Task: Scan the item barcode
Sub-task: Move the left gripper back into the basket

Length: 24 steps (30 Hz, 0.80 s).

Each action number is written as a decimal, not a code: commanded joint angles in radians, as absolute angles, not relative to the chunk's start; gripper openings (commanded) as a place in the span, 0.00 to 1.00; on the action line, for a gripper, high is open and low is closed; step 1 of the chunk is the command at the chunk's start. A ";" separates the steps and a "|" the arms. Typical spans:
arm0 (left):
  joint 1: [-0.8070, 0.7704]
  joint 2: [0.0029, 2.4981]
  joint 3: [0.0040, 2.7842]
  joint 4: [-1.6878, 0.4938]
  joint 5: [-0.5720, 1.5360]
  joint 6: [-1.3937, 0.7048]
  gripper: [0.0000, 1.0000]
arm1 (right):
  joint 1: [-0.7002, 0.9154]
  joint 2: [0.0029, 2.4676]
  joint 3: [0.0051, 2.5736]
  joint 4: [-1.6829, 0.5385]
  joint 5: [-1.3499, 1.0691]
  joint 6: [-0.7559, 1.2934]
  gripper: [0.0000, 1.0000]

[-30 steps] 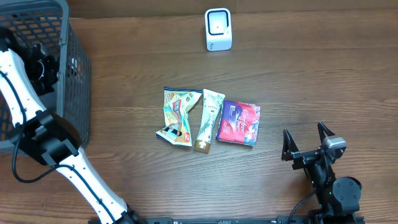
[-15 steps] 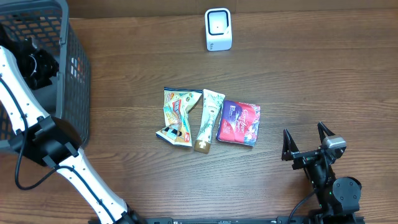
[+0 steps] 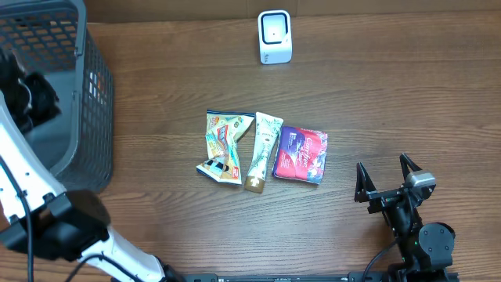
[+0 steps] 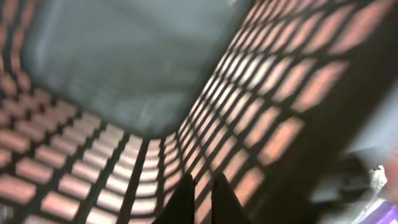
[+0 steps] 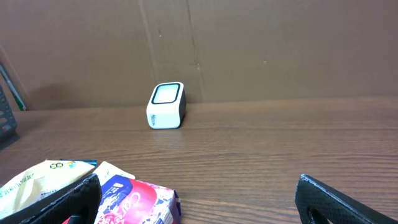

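Hovering in the basket (image 3: 92, 117), your left gripper (image 4: 199, 198) is pressed together, empty; right gripper (image 3: 383, 176) apart. Next: grasp a packet (image 3: 301, 154).

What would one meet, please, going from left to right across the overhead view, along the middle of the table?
Basket → snack pouch → tube → purple packet → right gripper. The scanner at the back is left out, since it sits above both the tube and the packet.

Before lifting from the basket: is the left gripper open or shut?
Shut: the left gripper shows fingers drawn together, nothing visible between them.
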<state>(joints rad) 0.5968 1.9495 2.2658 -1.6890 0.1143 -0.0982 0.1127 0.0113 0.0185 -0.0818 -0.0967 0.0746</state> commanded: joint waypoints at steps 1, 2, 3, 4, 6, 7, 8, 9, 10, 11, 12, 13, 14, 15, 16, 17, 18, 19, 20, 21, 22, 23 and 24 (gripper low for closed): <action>0.647 1.914 2.125 -1.690 0.050 -0.160 0.04 | 0.116 0.003 0.008 -0.077 -0.090 0.071 1.00; 0.656 1.915 2.106 -1.690 0.040 -0.162 0.04 | 0.116 0.003 0.008 -0.077 -0.090 0.071 1.00; 0.668 1.915 2.080 -1.690 0.032 -0.163 0.04 | 0.116 0.003 0.008 -0.077 -0.090 0.071 1.00; 0.677 1.914 2.061 -1.690 0.027 -0.167 0.04 | 0.116 0.003 0.008 -0.077 -0.090 0.071 1.00; 0.695 1.908 2.021 -1.690 0.026 -0.174 0.04 | 0.116 0.003 0.008 -0.077 -0.090 0.070 1.00; 0.701 1.901 2.005 -1.690 0.026 -0.180 0.04 | 0.116 0.003 0.008 -0.077 -0.090 0.071 1.00; 0.707 1.893 1.990 -1.690 0.026 -0.185 0.04 | 0.116 0.003 0.008 -0.077 -0.090 0.071 1.00; 0.712 1.882 1.978 -1.690 0.024 -0.186 0.04 | 0.116 0.003 0.008 -0.077 -0.090 0.070 1.00; 0.716 1.869 1.967 -1.690 0.016 -0.189 0.04 | 0.116 0.003 0.008 -0.077 -0.090 0.071 1.00; 0.721 1.853 1.959 -1.690 0.008 -0.193 0.04 | 0.116 0.003 0.008 -0.077 -0.090 0.070 1.00; 0.725 1.835 1.953 -1.690 -0.007 -0.208 0.04 | 0.116 0.003 0.008 -0.077 -0.090 0.070 1.00; 0.730 1.813 1.948 -1.690 -0.025 -0.224 0.04 | 0.116 0.003 0.008 -0.077 -0.090 0.071 1.00; 0.732 1.793 1.944 -1.690 -0.039 -0.239 0.04 | 0.116 0.003 0.008 -0.077 -0.090 0.071 1.00; 0.736 1.766 1.938 -1.690 -0.052 -0.252 0.04 | 0.116 0.003 0.008 -0.077 -0.090 0.071 1.00; 0.741 1.737 1.933 -1.690 -0.059 -0.260 0.04 | 0.116 0.003 0.008 -0.077 -0.090 0.070 1.00; 0.743 1.711 1.927 -1.690 -0.059 -0.261 0.04 | 0.116 0.003 0.008 -0.077 -0.090 0.071 1.00; 0.748 1.679 1.918 -1.690 -0.059 -0.263 0.04 | 0.116 0.003 0.008 -0.077 -0.090 0.071 1.00; 0.751 1.648 1.908 -1.690 -0.059 -0.270 0.04 | 0.116 0.003 0.008 -0.077 -0.090 0.071 1.00; 0.754 1.622 1.896 -1.689 -0.059 -0.270 0.04 | 0.116 0.003 0.008 -0.077 -0.090 0.070 1.00; 0.759 1.571 1.869 -1.688 -0.059 -0.271 0.04 | 0.116 0.003 0.008 -0.077 -0.090 0.071 1.00; 0.759 1.549 1.855 -1.687 -0.059 -0.276 0.04 | 0.116 0.003 0.008 -0.077 -0.090 0.070 1.00; 0.759 1.531 1.841 -1.686 -0.059 -0.278 0.04 | 0.116 0.003 0.008 -0.077 -0.090 0.071 1.00; 0.759 1.512 1.824 -1.682 -0.059 -0.278 0.04 | 0.116 0.003 0.008 -0.077 -0.090 0.071 1.00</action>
<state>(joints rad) 0.7547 1.5784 1.8786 -1.6749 -0.0349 -0.2481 0.1127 0.0109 0.0185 -0.0818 -0.0967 0.0738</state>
